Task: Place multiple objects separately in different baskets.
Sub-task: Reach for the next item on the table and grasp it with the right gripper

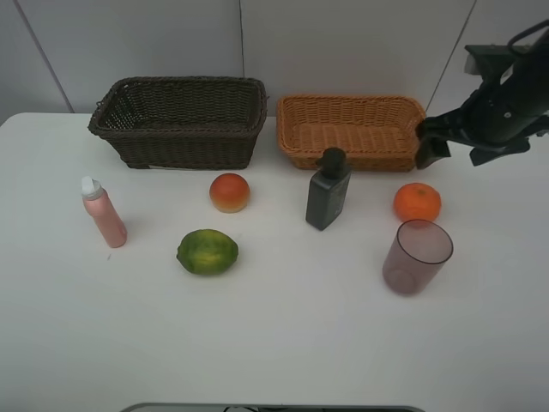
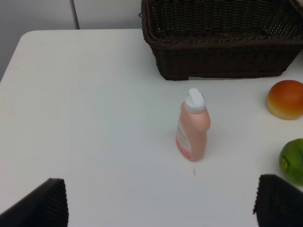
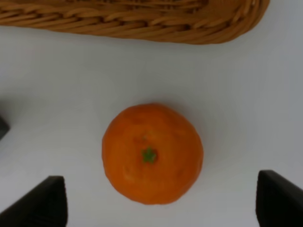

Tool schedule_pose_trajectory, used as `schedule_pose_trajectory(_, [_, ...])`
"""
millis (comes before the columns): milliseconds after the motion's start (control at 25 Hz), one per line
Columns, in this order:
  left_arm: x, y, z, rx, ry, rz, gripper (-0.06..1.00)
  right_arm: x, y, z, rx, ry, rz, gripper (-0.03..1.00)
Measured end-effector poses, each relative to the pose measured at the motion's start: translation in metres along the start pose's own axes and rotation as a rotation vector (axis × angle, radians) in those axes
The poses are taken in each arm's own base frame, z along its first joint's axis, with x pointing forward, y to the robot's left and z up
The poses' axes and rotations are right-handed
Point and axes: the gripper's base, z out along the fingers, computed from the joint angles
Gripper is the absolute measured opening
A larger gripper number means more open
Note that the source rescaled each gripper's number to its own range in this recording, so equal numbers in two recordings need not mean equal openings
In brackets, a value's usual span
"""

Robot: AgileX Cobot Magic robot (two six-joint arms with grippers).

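White table (image 1: pixel 283 343), mandarin (image 1: pixel 417 202) near tan basket (image 1: pixel 343 158)

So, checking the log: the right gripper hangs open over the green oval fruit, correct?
No. The right gripper hangs open over the orange mandarin, as the right wrist view shows; the green oval fruit lies far off, untouched.

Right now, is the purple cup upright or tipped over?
Upright: the purple cup stands on its base, open rim facing up.
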Motion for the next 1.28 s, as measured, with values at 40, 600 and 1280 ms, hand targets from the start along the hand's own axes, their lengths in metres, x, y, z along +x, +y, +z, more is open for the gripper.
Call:
schedule_pose_trajectory(40, [0.000,0.000,0.000,0.000,0.000,0.000,1.00,-0.001,0.000,0.006,-0.001,-0.001,0.007,1.00])
schedule_pose_trajectory(600, [0.000,0.000,0.000,0.000,0.000,0.000,1.00,0.022,0.002,0.048,-0.019,-0.075,0.020,1.00])
schedule_pose_trajectory(1280, [0.000,0.000,0.000,0.000,0.000,0.000,1.00,0.027,0.004,0.079,-0.024,-0.050,0.030,1.00])
